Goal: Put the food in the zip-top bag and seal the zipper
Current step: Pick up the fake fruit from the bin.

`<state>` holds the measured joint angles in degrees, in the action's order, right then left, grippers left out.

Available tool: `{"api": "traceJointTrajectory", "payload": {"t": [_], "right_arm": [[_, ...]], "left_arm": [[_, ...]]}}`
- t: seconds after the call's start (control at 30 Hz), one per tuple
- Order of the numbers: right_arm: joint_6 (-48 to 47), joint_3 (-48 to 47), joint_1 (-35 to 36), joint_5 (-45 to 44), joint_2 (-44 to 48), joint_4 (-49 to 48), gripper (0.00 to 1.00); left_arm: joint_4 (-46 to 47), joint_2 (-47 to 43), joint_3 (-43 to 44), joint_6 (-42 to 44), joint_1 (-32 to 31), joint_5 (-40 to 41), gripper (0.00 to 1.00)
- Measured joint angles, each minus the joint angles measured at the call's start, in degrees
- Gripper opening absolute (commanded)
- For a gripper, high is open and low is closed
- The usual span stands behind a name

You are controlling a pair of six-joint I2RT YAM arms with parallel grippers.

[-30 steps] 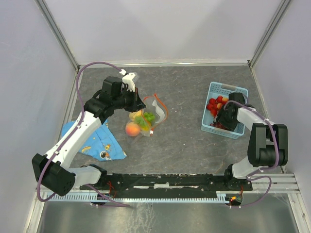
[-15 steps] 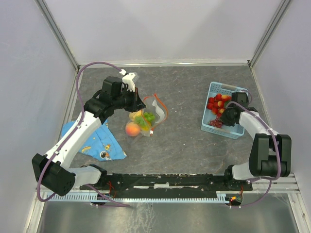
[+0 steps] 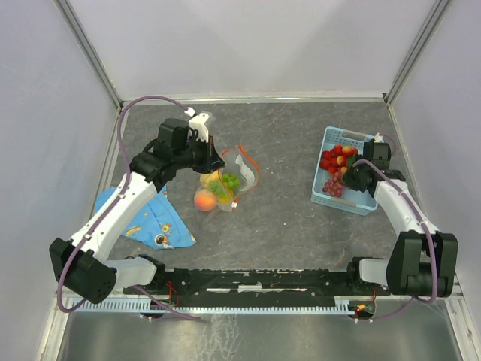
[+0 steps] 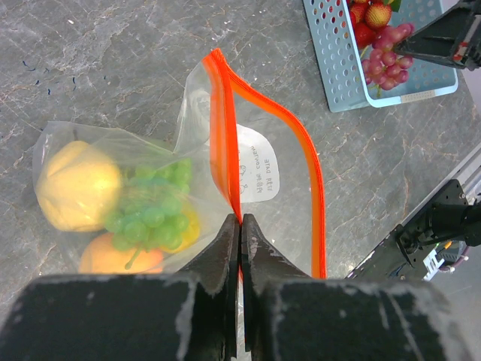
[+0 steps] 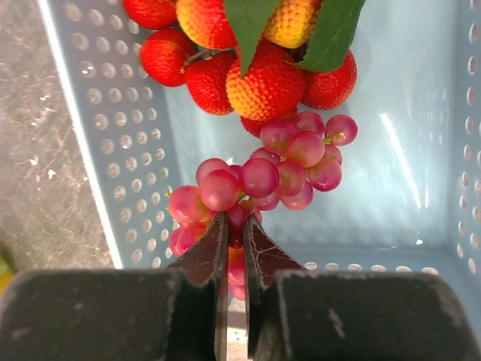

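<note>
1. Left gripper is clamped tight on the zipper of the zip-top bag. It's pinching one side of the orange strip, so the mouth gapes open (the other side of the strip bows away from it).
2. Inside the bag there's a yellow lemon with the green grapes bunched right against it.
3. The peach sits at the bag's closed end. From the wrist view I honestly can't tell if it's under the plastic or just pressed against the outside.
4. The bag's white label faces up, just below the open mouth.
5. Right gripper is well off to the right of the bag, down inside the light-blue basket. Its fingers are squeezed onto the purple grapes, with the near end of the bunch caught between them.
6. The strawberries are in that same basket, well apart from the bag and touching the purple grapes.
7. A blue patterned cloth lies on the table on the bag's other side, to its left. It's near the bag but not touching it.
</note>
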<state>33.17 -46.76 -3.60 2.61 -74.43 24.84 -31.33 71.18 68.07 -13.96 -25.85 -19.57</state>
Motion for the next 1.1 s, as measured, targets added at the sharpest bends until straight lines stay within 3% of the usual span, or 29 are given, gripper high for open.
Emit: {"api": "traceJointTrajectory", "payload": {"t": [0.5, 1.1], "right_arm": [[-4.0, -4.0, 4.0, 2.7, 13.8, 2.8, 0.02], [-4.5, -15.8, 26.5, 2.9, 13.1, -1.5, 0.02]], "left_arm": [[0.0, 0.0, 0.0, 0.0, 0.0, 0.0, 0.03], [0.2, 0.0, 0.0, 0.0, 0.0, -0.5, 0.03]]}}
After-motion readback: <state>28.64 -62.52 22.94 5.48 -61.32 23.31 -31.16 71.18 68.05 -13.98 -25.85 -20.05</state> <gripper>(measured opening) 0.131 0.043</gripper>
